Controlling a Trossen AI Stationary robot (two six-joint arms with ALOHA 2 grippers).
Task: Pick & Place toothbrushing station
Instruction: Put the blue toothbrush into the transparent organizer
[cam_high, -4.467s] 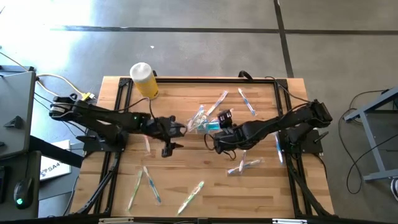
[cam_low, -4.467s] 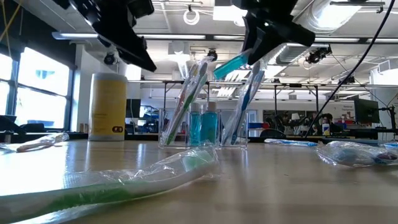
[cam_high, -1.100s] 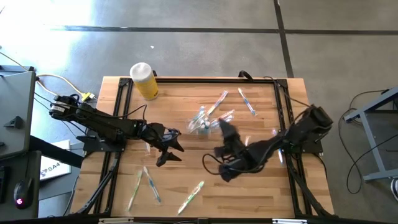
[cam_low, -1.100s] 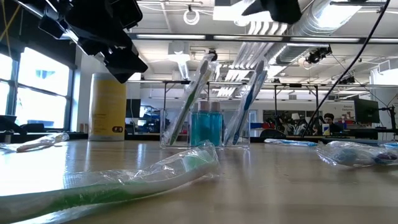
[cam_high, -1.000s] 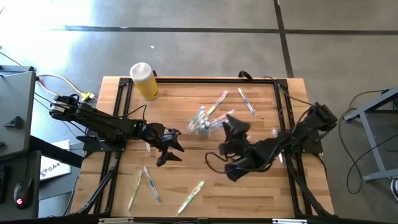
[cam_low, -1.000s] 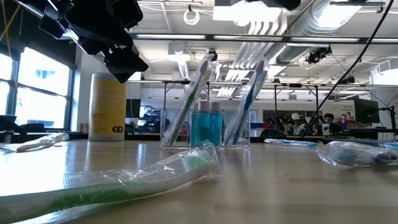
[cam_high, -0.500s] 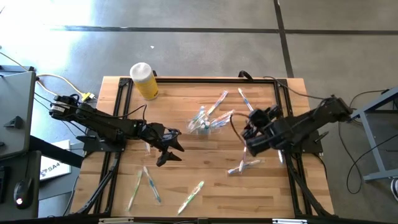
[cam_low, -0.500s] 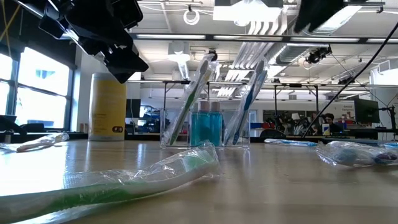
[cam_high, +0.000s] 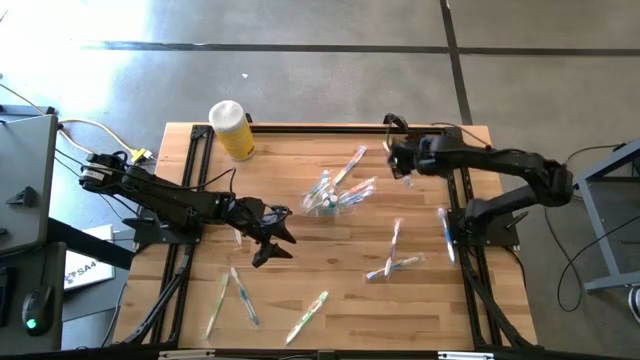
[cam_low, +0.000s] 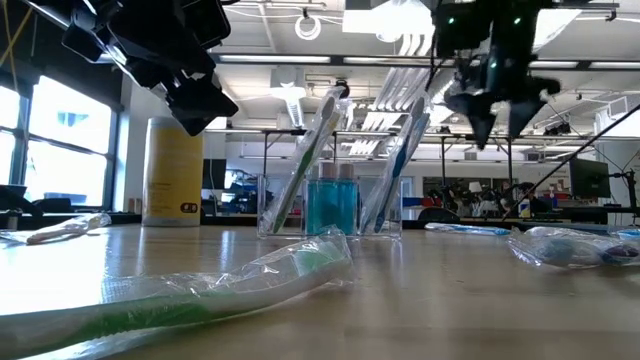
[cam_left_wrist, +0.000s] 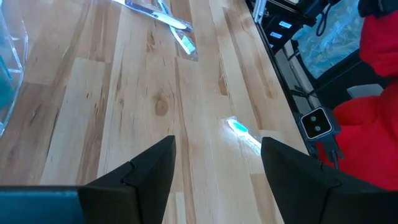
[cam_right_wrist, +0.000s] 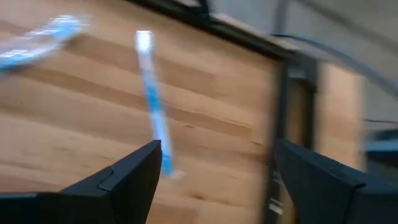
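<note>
The clear container (cam_high: 326, 196) stands on its base mid-table, with toothbrushes and teal-ended tubes upright or leaning in it; the low view shows this container (cam_low: 335, 205) too. Loose wrapped toothbrushes lie flat around it, such as one (cam_high: 350, 165) beyond it and a pair (cam_high: 392, 262) to its right. My left gripper (cam_high: 272, 236) hovers open to the container's left, above the wood (cam_left_wrist: 214, 180). My right gripper (cam_high: 397, 160) hangs open near the table's far right, over a blue toothbrush (cam_right_wrist: 153, 109) that lies flat on the wood.
A yellow bottle (cam_high: 231, 128) with a white cap stands at the far left corner. More wrapped toothbrushes (cam_high: 245, 297) lie near the front edge, one (cam_low: 200, 290) close to the low camera. A black frame (cam_high: 455, 200) runs along the table's sides.
My right gripper has swung from beside the container, near the table's middle, toward the far right corner, and its wrist has rolled on the way. The container and the toothbrushes have kept their places.
</note>
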